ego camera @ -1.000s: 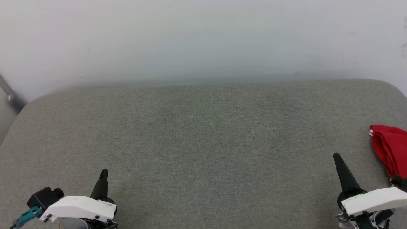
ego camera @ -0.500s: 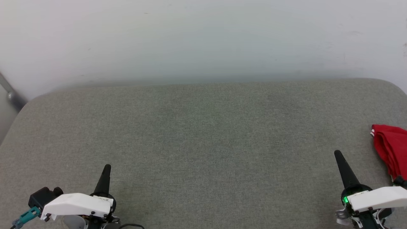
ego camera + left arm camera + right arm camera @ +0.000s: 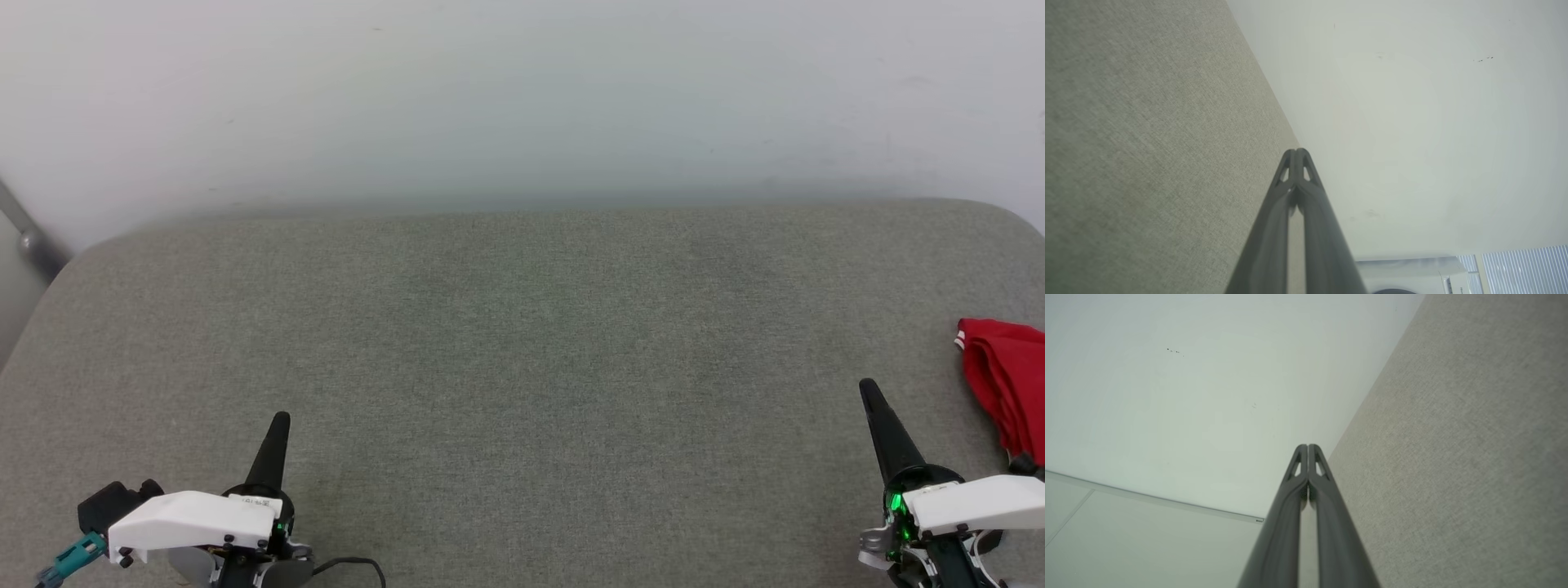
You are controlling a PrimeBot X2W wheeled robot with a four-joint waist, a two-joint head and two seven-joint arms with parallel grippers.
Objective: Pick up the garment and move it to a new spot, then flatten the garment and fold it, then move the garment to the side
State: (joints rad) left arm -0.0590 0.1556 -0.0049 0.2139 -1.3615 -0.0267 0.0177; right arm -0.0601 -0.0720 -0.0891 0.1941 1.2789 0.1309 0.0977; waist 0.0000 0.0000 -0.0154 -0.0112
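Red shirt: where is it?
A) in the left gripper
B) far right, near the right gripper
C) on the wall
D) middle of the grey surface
B: the shirt lies bunched on the grey surface, just right of the right gripper.

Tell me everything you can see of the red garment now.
The garment is red cloth, bunched into soft folds, with a thin white-striped edge at its upper left corner. It lies on the grey fabric surface at the head view's right edge, which cuts it off, so its full shape is hidden. The right gripper stands apart from it, to its left.
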